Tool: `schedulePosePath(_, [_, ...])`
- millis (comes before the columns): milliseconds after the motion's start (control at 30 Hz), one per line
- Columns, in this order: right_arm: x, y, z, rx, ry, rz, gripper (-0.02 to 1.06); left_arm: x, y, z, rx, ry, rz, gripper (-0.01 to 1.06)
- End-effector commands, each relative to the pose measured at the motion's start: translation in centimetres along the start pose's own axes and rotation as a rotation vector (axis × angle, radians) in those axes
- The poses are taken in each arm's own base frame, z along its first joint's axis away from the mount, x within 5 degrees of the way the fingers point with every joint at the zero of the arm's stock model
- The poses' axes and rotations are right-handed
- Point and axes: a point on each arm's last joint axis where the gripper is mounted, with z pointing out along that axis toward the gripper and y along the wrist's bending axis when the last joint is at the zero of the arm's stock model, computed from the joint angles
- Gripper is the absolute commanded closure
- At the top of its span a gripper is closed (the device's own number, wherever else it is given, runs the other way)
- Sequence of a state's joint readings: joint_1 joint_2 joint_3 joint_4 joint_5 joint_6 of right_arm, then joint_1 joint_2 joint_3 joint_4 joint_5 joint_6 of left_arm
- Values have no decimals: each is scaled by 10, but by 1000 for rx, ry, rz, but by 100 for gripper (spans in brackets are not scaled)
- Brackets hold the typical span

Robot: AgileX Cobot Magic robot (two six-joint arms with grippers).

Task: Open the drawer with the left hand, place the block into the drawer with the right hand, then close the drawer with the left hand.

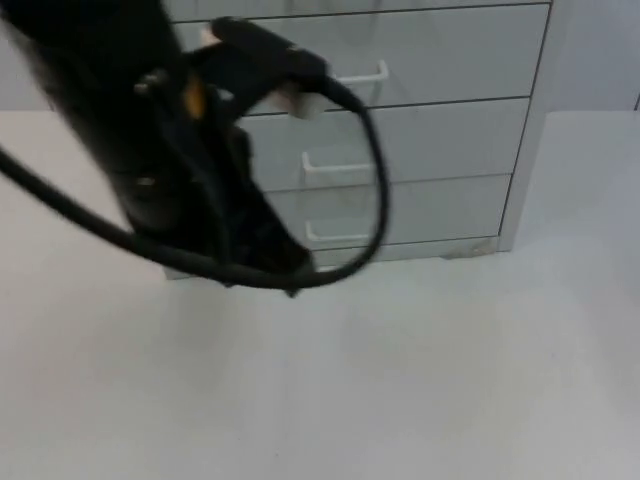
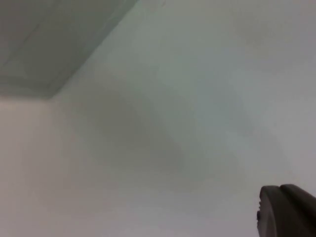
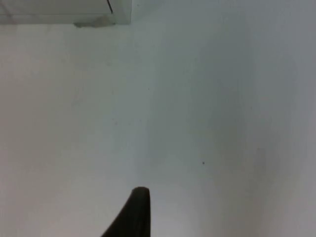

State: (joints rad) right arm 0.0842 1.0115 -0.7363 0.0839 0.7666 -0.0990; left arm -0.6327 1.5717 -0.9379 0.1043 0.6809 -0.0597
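Top view: left arm [image 1: 170, 150] reaches in front of drawer unit [image 1: 440, 130]
Drawers: all closed, beyond the left gripper
Left gripper [image 1: 285, 260]: low by unit's base, jaws shut
Right fingertip [image 3: 133, 212]: over bare table [image 3: 197, 123]

Smooth matt table [image 1: 450, 380], drawer cabinet [image 1: 440, 140]

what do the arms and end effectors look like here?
Left arm: thick, matt black, with a small orange mark near a joint, in front of the drawer cabinet. Left end effector: blunt, rounded, black, above the white table by the cabinet's foot. Right end effector: slim, tapering, black, above the table.
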Motion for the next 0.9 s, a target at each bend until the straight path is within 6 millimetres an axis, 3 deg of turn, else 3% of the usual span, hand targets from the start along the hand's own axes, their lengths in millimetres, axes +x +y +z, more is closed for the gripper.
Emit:
schedulePosePath(0, [1, 0, -2, 2, -8, 3, 10, 15, 15, -12, -1, -37, -77, 105])
schedulePosePath(133, [1, 0, -2, 2, -8, 7, 10, 47, 48, -33, -41, -83, -241, 105])
schedulePosePath(200, [1, 0, -2, 2, -8, 7, 10, 53, 55, -39, -52, -94, -279, 105])
schedulePosePath(300, [1, 0, -2, -3, -9, 12, 10, 70, 78, -66, -107, -150, -393, 105])
schedulePosePath(333, [1, 0, -2, -3, -9, 12, 10, 70, 78, -66, -107, -150, -393, 105])
schedulePosePath(467, [0, 0, -2, -8, -13, 18, 10, 87, 97, -98, -181, -265, -507, 105])
schedulePosePath(733, [0, 1, -3, -16, -22, 26, 10, 107, 98, -135, -252, -386, -564, 105])
schedulePosePath(867, [1, 2, -21, -13, -100, 8, 10, 118, 88, -153, -266, -447, -559, 105])
